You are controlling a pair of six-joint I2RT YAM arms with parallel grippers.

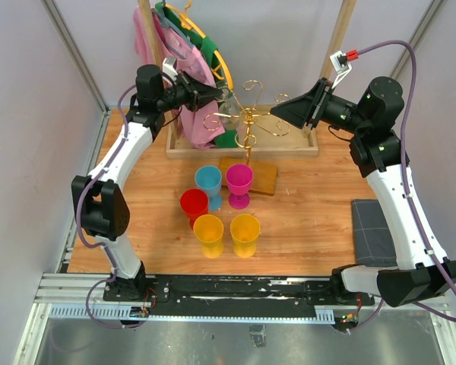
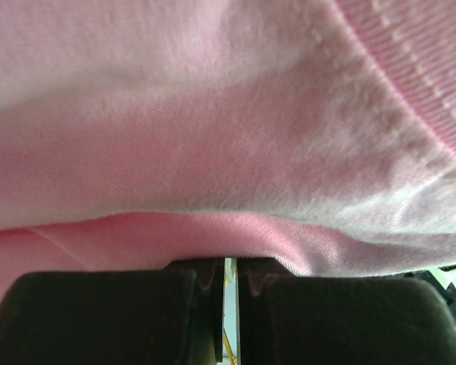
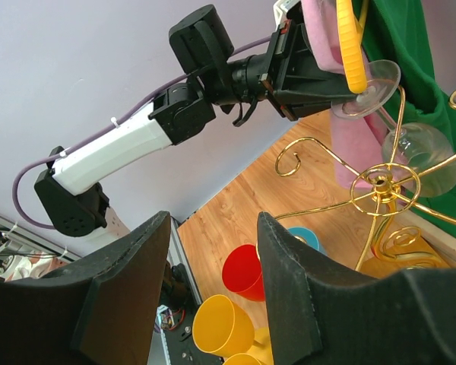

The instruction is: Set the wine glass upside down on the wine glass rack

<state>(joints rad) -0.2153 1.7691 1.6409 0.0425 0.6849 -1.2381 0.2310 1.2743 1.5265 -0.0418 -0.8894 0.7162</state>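
Observation:
The gold wine glass rack (image 1: 249, 118) stands on its small wooden base (image 1: 248, 176) at mid-table; its hub shows in the right wrist view (image 3: 381, 182). My left gripper (image 1: 213, 95) reaches in from the left, also seen in the right wrist view (image 3: 330, 87). It is shut on the foot of the clear wine glass (image 3: 422, 156), which hangs tilted and bowl-down among the rack's curled arms. In the left wrist view pink cloth covers nearly everything above the nearly closed gripper (image 2: 228, 262). My right gripper (image 1: 277, 110) is open and empty (image 3: 213, 228), just right of the rack top.
Plastic goblets stand in front of the rack: blue (image 1: 208, 181), magenta (image 1: 239, 182), red (image 1: 194, 204) and two yellow (image 1: 208, 228) (image 1: 245, 230). A wooden clothes rail with pink (image 1: 184, 68) and green garments stands behind. A dark mat (image 1: 372, 228) lies at the right.

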